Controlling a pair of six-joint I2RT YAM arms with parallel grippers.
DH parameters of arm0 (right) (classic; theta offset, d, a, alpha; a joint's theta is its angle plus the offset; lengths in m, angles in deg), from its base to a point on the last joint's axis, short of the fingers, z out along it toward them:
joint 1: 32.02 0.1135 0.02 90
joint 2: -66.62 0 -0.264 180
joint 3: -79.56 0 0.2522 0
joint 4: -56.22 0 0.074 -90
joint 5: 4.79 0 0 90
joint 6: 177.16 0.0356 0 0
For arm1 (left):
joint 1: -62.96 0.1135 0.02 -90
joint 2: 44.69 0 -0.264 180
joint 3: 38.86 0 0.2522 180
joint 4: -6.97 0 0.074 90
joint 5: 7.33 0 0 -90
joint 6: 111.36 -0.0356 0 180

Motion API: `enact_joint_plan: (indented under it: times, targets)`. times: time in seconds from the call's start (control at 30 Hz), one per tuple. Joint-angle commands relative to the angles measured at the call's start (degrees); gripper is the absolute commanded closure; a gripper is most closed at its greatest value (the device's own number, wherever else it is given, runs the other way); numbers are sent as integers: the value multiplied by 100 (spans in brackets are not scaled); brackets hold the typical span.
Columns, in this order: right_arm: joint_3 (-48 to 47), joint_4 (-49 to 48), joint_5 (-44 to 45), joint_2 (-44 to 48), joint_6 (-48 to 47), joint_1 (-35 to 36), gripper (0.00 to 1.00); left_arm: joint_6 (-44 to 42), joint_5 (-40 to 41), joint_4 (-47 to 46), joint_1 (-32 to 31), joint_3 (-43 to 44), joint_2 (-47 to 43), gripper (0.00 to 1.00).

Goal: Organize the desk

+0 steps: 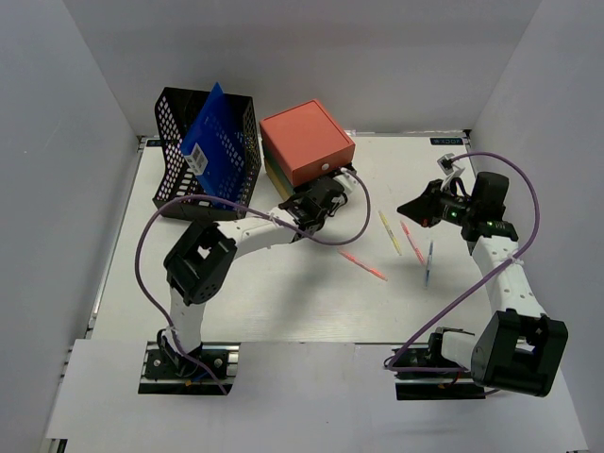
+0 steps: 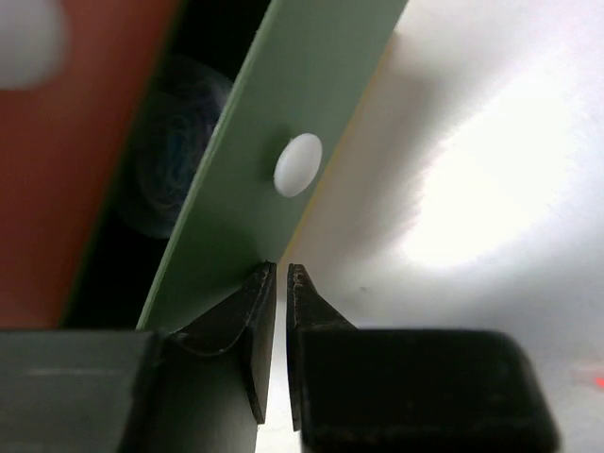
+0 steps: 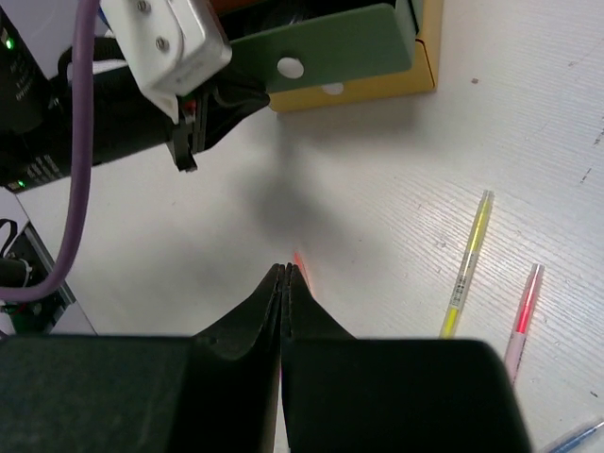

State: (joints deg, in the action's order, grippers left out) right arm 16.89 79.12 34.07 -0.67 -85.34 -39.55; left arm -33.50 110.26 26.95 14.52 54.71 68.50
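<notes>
Desk (image 1: 283, 302) is a wide white top with its long side running from left to right, and it lies directly under both arms. At its far side stands a drawer box (image 1: 304, 142) with a coral top. Its green drawer (image 2: 274, 142) stands partly out, with a dark gap behind the front, and a white knob (image 2: 298, 164) sits on that front. The left gripper (image 2: 280, 274) is just in front of the lower edge of this drawer front. Its jaws are parted only by a thin slit, and nothing is between them. On the right half of the desk four pens lie apart from each other: a yellow pen (image 3: 469, 264), a pink pen (image 3: 524, 307), a blue pen (image 1: 428, 262) and a red pen (image 1: 363, 265). The first three point roughly from near to far, and the red one lies slanted, closer to the middle. The right gripper (image 3: 285, 274) hangs above the desk with its jaws pressed together and empty. The pens are nearer to this arm, and the drawer is nearer to the left one. I judge that the pens should go into the drawer, so the right arm would need to part its jaws across a pen's long axis. A black mesh basket (image 1: 179, 142) with a blue folder (image 1: 215, 137) stands at the far left.
</notes>
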Motion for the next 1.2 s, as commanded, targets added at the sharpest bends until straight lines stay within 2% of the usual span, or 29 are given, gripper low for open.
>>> enact_joint_plan:
  times: [0.0,0.23,0.5,0.6,0.7,0.8,0.83,0.87,0.9,0.93,1.07,1.1,1.17]
  targets:
    - [13,-44,-46,-21,-121,-29,100,63,132,2,195,351,1,78]
    - [13,-27,7,-21,-156,-38,100,63,-105,46,459,500,63,77]
    - [4,8,7,-83,-156,-29,100,98,-167,37,512,509,72,67]
    - [30,43,-107,-100,-391,-38,100,142,-342,73,512,457,-24,65]
    - [39,131,-326,-135,-586,-12,100,133,-859,73,451,229,-384,62]
    - [30,280,-545,-284,-815,50,75,133,-1597,125,397,-140,-990,51]
    - [21,333,-582,-329,-937,76,60,133,-2026,151,397,-402,-1165,49]
    - [-5,394,-556,-372,-982,102,54,185,-2239,152,397,-570,-1585,41]
    - [-14,412,-399,-399,-1043,155,50,299,-2441,143,458,-746,-1841,39]
    - [-14,369,-267,-443,-1079,338,42,378,-2643,117,459,-948,-2088,34]
    - [-49,167,410,-601,-1062,1031,36,555,-3040,-252,512,-2430,-3467,23]
    - [-119,132,707,-758,-1044,1156,36,607,-3102,-261,512,-2627,-3940,19]
    - [-268,70,1025,-987,-939,1656,38,608,-3347,-288,564,-2943,-4295,17]
